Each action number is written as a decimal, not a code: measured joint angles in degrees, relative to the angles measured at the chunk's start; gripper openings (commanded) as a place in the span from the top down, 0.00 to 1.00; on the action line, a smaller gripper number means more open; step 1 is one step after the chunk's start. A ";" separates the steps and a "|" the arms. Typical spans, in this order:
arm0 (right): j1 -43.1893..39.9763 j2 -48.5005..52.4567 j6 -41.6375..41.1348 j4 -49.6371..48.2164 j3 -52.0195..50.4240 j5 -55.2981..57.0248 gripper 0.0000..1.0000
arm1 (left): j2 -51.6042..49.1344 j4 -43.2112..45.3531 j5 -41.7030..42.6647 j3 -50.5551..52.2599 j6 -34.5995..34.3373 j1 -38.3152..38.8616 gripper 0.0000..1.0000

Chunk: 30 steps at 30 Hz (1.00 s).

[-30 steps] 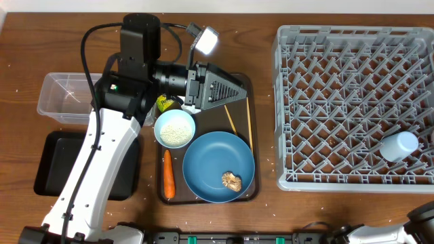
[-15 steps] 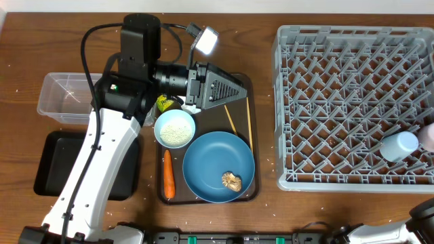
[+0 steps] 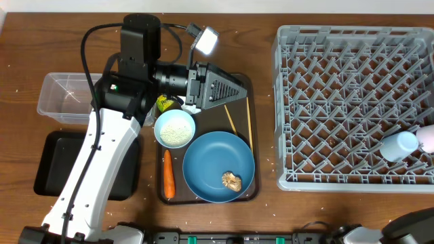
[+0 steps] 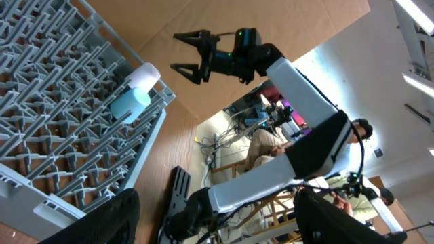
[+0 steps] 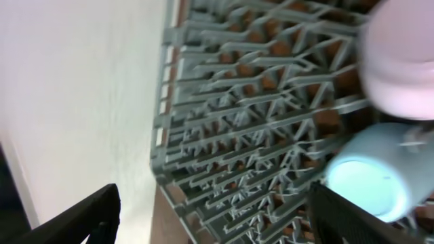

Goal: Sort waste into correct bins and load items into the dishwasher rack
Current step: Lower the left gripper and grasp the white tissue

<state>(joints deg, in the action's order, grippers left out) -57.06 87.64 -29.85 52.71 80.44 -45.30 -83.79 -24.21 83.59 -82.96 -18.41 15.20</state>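
We saw the pink cup (image 5: 400, 61) lying in the rack (image 3: 339, 181), touching the blue cup (image 5: 369, 179), both just ahead of the widely spread fingers of the right gripper (image 4: 174, 51). The left gripper (image 4: 217, 203) stood open too, the rack beyond its fingers.

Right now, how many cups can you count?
2: a light blue cup lying in the dishwasher rack near its right edge; a pale pink cup right beside it.
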 measured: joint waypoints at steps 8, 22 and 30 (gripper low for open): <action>7.96 -10.82 8.35 8.07 0.07 0.17 0.29 | 0.02 -6.49 -11.61 -0.11 0.35 0.00 0.38; 33.40 -19.98 21.86 16.81 0.15 12.66 0.22 | -0.33 -29.24 -71.38 0.00 2.84 0.17 0.45; 43.17 -19.98 23.08 17.31 0.15 16.04 0.20 | -10.51 -18.27 -81.70 1.16 7.02 0.17 0.44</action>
<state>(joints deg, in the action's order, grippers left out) -13.89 67.66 -6.76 70.02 80.60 -29.26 -94.30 -42.48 1.89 -81.80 -11.40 15.38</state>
